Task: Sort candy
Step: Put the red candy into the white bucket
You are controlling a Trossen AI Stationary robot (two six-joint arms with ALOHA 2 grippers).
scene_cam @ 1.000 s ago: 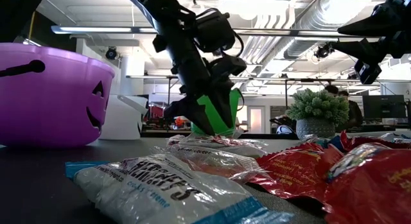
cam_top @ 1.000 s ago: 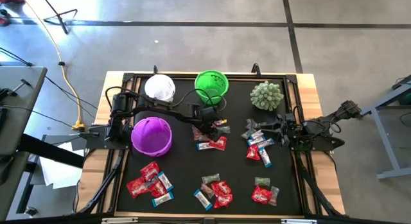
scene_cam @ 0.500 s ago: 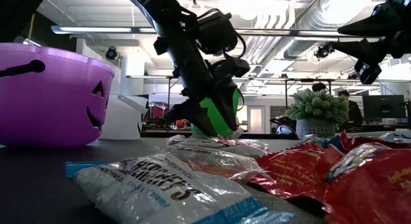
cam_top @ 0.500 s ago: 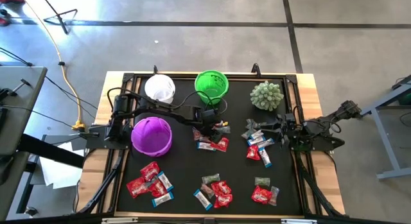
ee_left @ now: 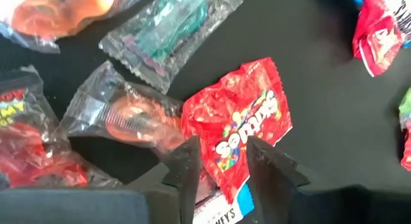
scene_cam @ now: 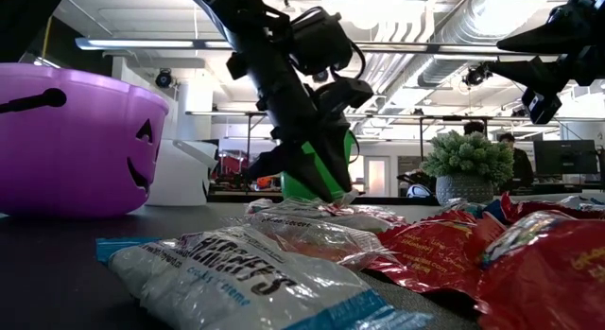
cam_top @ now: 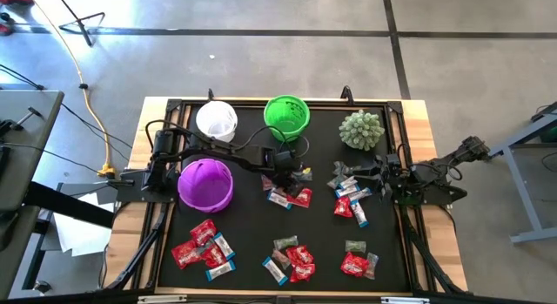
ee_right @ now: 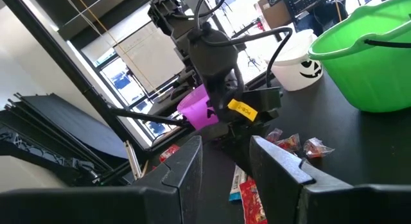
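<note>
Candy lies in several small piles on the black mat [cam_top: 244,217]. My left gripper [cam_top: 290,175] points down into the middle pile [cam_top: 289,195]. Its open fingers stand on either side of a red Skittles packet [ee_left: 241,115]; under that packet lies a white-and-blue one [ee_left: 221,208]. Clear-wrapped sweets [ee_left: 128,115] lie beside it. My right gripper [cam_top: 350,172] hangs open and level above the right-hand pile [cam_top: 351,201], with nothing between its fingers [ee_right: 186,166]. My left gripper comes from above at a slant, one finger at each side of the red packet's lower end [ee_left: 225,160]. The packet lies flat on the pile. Whether the fingers touch it I cannot tell.
A purple bucket [cam_top: 206,184] stands at the mat's left; a white one [cam_top: 217,119] and a green one [cam_top: 287,114] stand at the far edge. A spiky pale-green plant in a grey pot sits far right. More candy piles [cam_top: 204,249] [cam_top: 290,260] [cam_top: 359,264] lie along the near edge.
</note>
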